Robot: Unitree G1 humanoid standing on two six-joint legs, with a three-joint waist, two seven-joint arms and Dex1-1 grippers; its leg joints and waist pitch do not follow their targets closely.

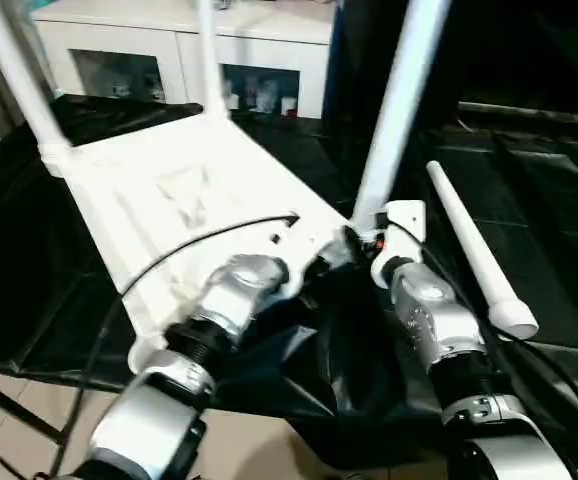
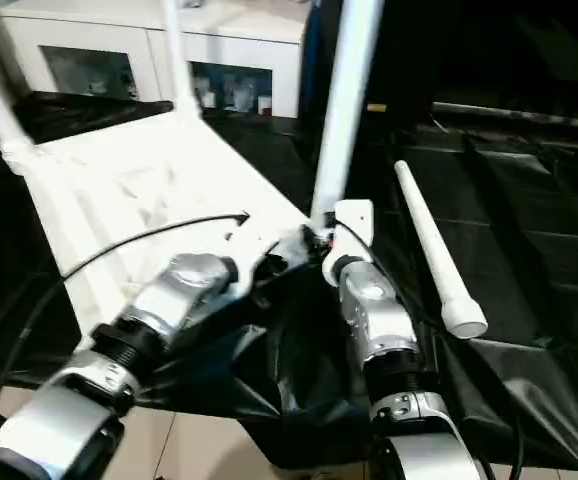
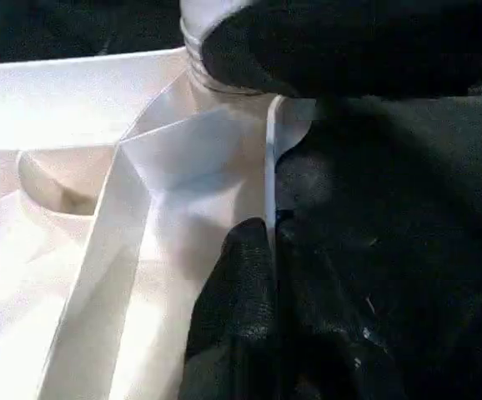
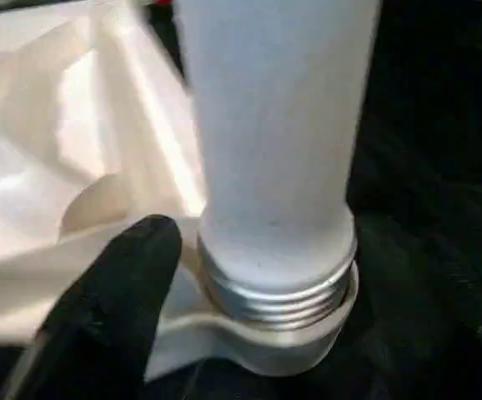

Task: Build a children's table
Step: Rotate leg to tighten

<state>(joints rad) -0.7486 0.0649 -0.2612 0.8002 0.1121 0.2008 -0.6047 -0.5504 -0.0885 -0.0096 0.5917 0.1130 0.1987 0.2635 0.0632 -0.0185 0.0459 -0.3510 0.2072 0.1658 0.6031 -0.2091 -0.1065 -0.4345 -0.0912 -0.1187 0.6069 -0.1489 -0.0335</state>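
The white tabletop (image 1: pixel 169 190) lies upside down on black cloth, ribs facing up. Legs stand upright at its far-left corner (image 1: pixel 14 70), far corner (image 1: pixel 209 50) and near-right corner (image 1: pixel 394 120). A fourth leg (image 1: pixel 474 250) lies loose on the cloth to the right. My right gripper (image 1: pixel 364 240) is open around the base of the near-right leg; one finger (image 4: pixel 116 308) stands just apart from the leg's threaded collar (image 4: pixel 278 296) in its socket (image 4: pixel 258 350). Beside it, my left gripper (image 1: pixel 324 255) is shut on the tabletop's rim (image 3: pixel 266 167).
Black cloth (image 1: pixel 529 200) covers the work surface, bunched at the near edge under my forearms. A white cabinet (image 1: pixel 179 60) with glass doors stands behind. A black cable (image 1: pixel 209 240) runs over the tabletop to my left wrist. Pale floor (image 1: pixel 29 440) lies below the front edge.
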